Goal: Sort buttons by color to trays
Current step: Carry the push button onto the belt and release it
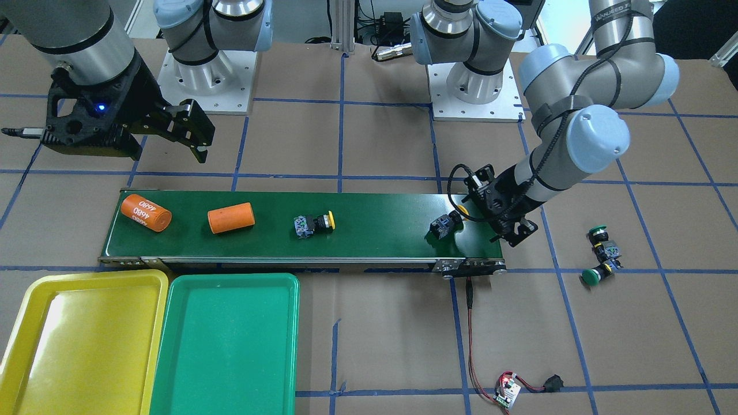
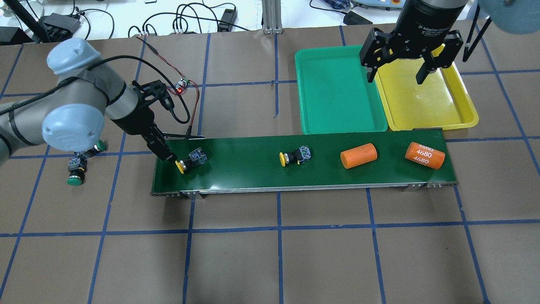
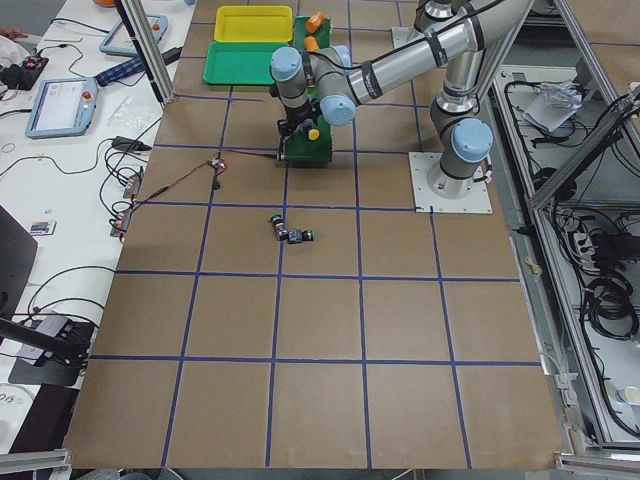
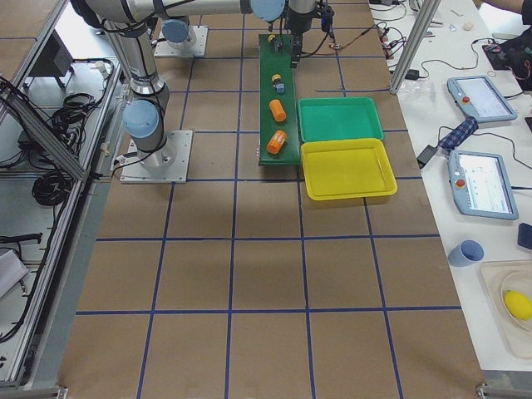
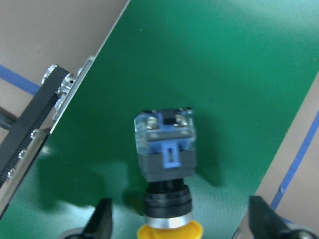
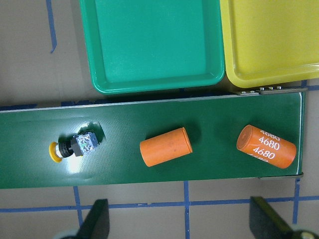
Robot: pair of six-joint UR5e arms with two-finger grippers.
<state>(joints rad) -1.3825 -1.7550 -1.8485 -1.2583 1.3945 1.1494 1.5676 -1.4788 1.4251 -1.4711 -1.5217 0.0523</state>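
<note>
- left gripper (image 5: pixel 182 220) released, astride the yellow button (image 5: pixel 166 164) at lower centre; leave it on the belt and move away to the green buttons.
- right gripper (image 2: pixel 398 74) released too, upper right.

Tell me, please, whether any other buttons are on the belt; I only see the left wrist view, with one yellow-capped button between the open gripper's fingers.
Observer: Yes, a second yellow button lies on its side in the middle of the belt.
Operator: Thank you. Where are the green ones?
Observer: Off the belt, on the table past its end: one green button and, close beside it, the other green button.
Operator: Has anything been sorted so far?
Observer: No. The green tray and the yellow tray are both empty, and the right gripper is open and holds nothing.
</note>
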